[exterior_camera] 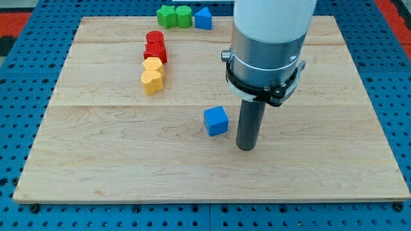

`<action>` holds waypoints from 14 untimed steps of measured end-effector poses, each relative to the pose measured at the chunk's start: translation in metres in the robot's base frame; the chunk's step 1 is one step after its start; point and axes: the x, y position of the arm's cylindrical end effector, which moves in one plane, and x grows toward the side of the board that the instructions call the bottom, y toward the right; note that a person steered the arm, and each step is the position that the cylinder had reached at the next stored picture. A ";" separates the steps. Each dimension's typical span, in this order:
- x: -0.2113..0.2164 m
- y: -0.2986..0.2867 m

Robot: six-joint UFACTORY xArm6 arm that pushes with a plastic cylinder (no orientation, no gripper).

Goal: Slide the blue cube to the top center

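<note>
The blue cube (216, 120) sits near the middle of the wooden board (96, 141). My tip (246, 147) rests on the board just to the cube's right and slightly toward the view's bottom, a small gap apart from it. The rod hangs from a large grey cylinder that covers part of the board's upper right.
At the view's top centre stand two green blocks (174, 16) and a blue pointed block (203, 18) side by side. Left of centre, two red blocks (155, 46) sit above two yellow blocks (153, 74) in a column. The board lies on a blue perforated surface.
</note>
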 end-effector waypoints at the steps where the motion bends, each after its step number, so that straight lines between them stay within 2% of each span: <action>1: -0.015 -0.013; 2: -0.057 -0.014; 3: -0.045 -0.014; 4: -0.011 -0.046; 5: -0.023 -0.088; 6: -0.058 -0.077; 7: -0.086 -0.014; 8: -0.107 0.023; 9: -0.087 0.011; 10: -0.075 0.043; 11: -0.094 0.076; 13: -0.172 0.076; 14: -0.173 0.076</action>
